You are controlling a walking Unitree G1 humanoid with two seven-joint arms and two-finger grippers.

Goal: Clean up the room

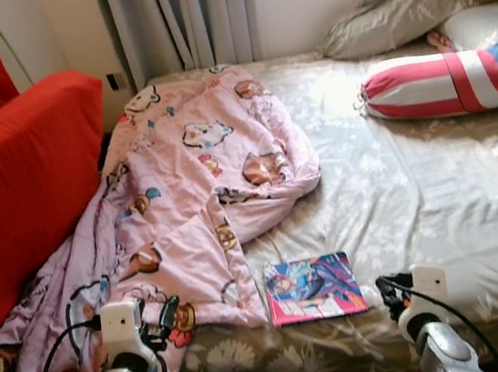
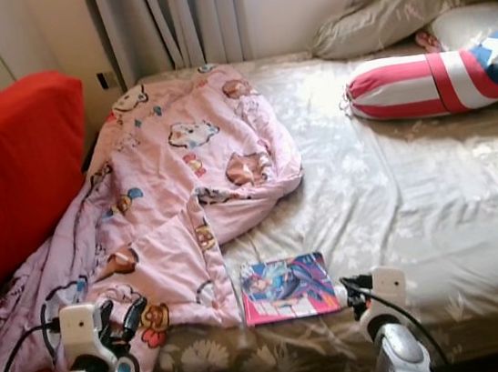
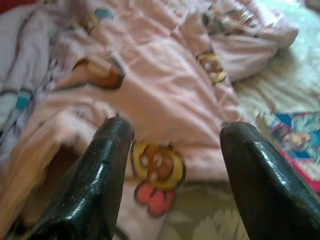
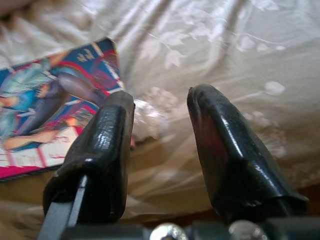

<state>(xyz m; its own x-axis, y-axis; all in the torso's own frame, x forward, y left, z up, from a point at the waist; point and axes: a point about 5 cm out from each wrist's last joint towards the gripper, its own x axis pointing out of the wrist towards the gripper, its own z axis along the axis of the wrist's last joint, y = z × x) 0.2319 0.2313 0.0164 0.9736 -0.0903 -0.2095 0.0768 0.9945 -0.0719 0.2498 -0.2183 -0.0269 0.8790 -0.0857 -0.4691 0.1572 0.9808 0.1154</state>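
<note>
Bed [image 1: 437,216]: wide mattress under a beige floral-print sheet, taking up most of the scene; its near edge lies just ahead of both arms.

Quilt [image 1: 205,201]: crumpled pink cotton quilt printed with cartoon animals, heaped on the left half of the bed and spilling over the near left corner toward the red upholstered sofa [image 1: 19,180].

Book [image 1: 313,288]: thin glossy picture book with a blue and pink illustrated cover, laid flat at the near edge of the bed, just right of the quilt's hem and apart from it.

Bolster [image 1: 442,83]: long red-and-white striped cushion with a blue starred end, lying at the far right, near two pillows: one beige floral [image 1: 418,3], one pale [image 1: 480,22].

Curtains [image 1: 186,20]: grey, pleated, hung behind the head of the bed.

Left gripper [image 3: 172,150]: held low over the near left corner, above the quilt's hem; fingers [image 3: 107,165] are spread wide and nothing is grasped.

Right gripper [image 4: 160,125]: held at the near edge of the bed, just right of the book; fingers [image 4: 225,145] are parted and nothing is held. A whitish patch [image 4: 147,112] is seen on the sheet beyond them, beside the book's corner; its nature cannot be told.

Step in hand, as judged: approach to the bed, no item taken up. The book is judged the nearest loose item; a flat, thin object of this kind is likely to call for a grip at its overhanging or lifted edge. The quilt is judged to need both grippers, at its hem.
</note>
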